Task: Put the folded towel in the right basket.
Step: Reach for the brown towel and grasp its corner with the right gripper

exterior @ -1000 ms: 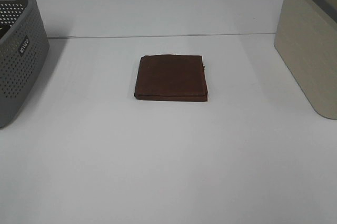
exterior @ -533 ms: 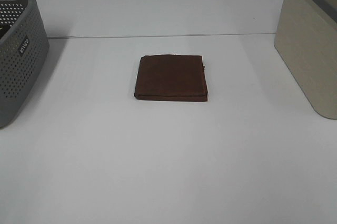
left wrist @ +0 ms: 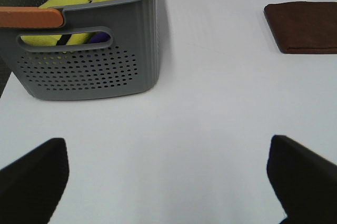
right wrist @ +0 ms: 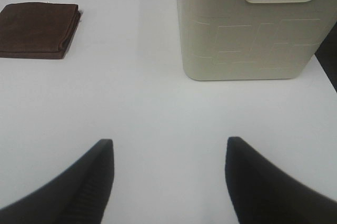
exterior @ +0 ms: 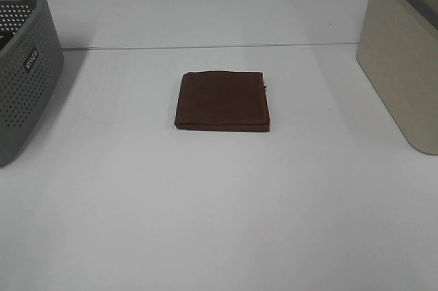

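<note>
A folded brown towel (exterior: pixel 223 100) lies flat in the middle of the white table. It also shows in the left wrist view (left wrist: pixel 305 26) and in the right wrist view (right wrist: pixel 38 29). The beige right basket (exterior: pixel 404 58) stands at the table's right edge, seen closer in the right wrist view (right wrist: pixel 250 29). Neither arm shows in the high view. My left gripper (left wrist: pixel 168 182) is open and empty, back from the towel. My right gripper (right wrist: pixel 168 182) is open and empty, short of the beige basket.
A grey perforated basket (exterior: pixel 24 65) stands at the left edge. In the left wrist view (left wrist: pixel 89 50) it holds yellow and blue cloth. The table's back edge runs behind the towel.
</note>
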Motion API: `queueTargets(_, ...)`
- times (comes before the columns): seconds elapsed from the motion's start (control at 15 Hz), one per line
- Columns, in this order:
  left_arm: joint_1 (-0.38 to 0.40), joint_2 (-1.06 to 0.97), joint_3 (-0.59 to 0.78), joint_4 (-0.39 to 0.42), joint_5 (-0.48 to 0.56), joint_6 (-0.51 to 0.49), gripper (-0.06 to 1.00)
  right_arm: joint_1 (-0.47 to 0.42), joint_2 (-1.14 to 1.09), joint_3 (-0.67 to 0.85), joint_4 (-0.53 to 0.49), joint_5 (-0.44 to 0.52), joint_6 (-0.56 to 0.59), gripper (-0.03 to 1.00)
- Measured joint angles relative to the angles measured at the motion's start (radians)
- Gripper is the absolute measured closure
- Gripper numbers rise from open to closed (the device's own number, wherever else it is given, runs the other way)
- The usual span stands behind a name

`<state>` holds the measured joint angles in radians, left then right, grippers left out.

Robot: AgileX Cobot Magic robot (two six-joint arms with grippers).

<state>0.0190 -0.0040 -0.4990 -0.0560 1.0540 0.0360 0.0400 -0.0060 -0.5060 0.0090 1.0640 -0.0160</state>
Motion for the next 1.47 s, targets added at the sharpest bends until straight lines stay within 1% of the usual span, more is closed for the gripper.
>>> queueTargets(1.33, 0.000, 0.000, 0.000, 0.000, 0.000, 0.000, -0.03, 0.000, 0.002, -0.003, 0.000, -0.002, 0.000, 0.37)
queueTargets(1.47, 0.000, 0.000, 0.000, 0.000, 0.000, 0.000, -0.03, 0.000, 0.067, -0.027, 0.007, -0.068, 0.000, 0.37)
